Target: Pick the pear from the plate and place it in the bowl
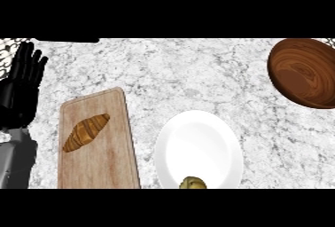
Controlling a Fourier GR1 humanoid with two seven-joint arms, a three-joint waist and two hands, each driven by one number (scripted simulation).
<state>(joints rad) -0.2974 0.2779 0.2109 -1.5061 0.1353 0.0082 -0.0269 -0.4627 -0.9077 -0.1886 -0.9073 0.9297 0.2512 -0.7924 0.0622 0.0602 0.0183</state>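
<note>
Nothing done yet, by the look of it — pear (193,183) on the white plate (196,133), at its near rim, partly cut off by the lower edge of the view. Untouched, nothing near it. Wooden bowl (304,73) well apart from the plate, up and to the right, nothing visible inside. All steps left, judging from this: reach, grasp, lift, carry up and right of the plate, release into the bowl.

Left hand (21,84) far left of the plate, beyond the cutting board (98,146) — fingers straight and pointing up, close together, holding and touching nothing, resting. Right hand nowhere in view. Croissant (86,132) on the board, just left of the plate, no part of the job.
</note>
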